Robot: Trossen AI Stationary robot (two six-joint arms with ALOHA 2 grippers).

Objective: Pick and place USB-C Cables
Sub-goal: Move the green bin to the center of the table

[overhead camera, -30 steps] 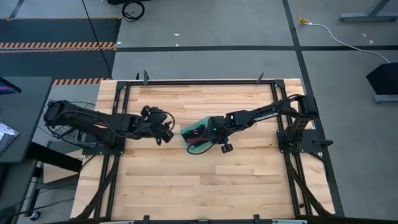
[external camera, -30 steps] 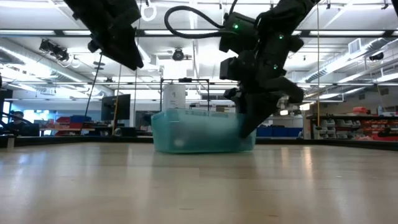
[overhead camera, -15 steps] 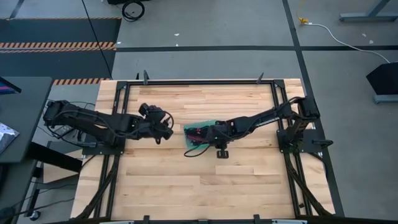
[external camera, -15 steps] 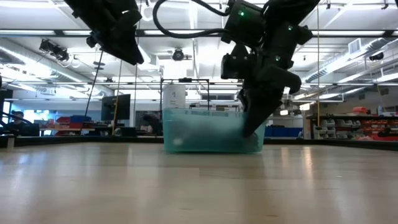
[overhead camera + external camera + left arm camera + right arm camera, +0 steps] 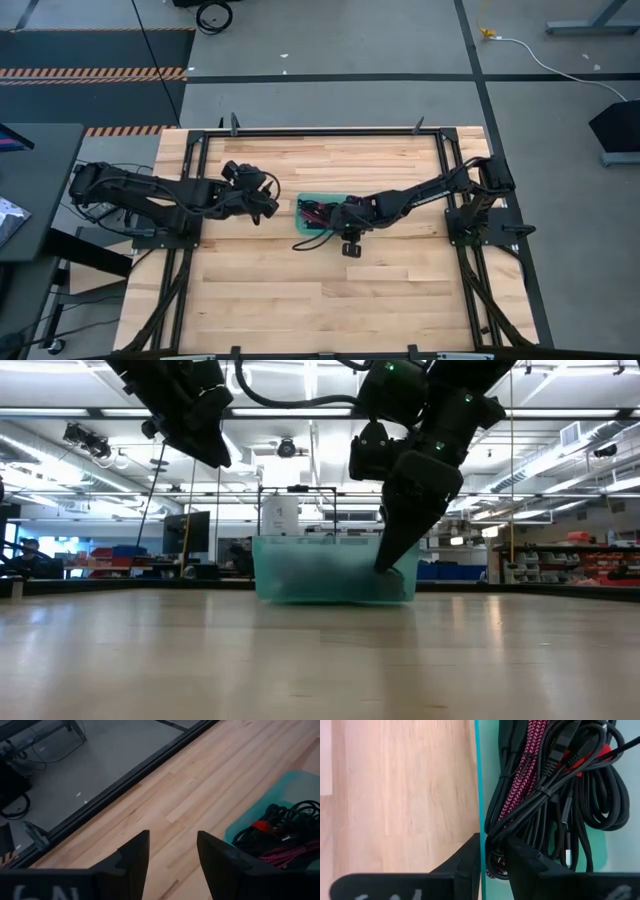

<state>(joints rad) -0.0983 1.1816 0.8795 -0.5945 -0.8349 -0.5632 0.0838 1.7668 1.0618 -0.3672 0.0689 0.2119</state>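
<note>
Two dark arms over a wooden bench (image 5: 300, 290), shown at the placing stage. USB-C cables (image 5: 555, 785), black bundles with a red tie and one magenta braided cable, heaped together inside the teal tray (image 5: 303, 227) near bench centre. Right end effector (image 5: 492, 851) lowered at the tray's edge, fingers narrowly parted and straddling the tray wall, one finger outside on the bench side, the other inside against the cables; nothing clearly held between them, though contact with the magenta cable cannot be ruled out. Left end effector (image 5: 172, 851) raised just beside the tray, fingers moderately apart and empty, waiting. Judged step: cables appear already deposited, task near completion. Next move likely calls for closing the right gripper, kept low at the tray rim. Obstacles: tray wall between the fingers, liable to be dragged or tipped; loose cable loops, liable to snag. Beyond the bench: dark frame rails (image 5: 320, 131) and room floor.
</note>
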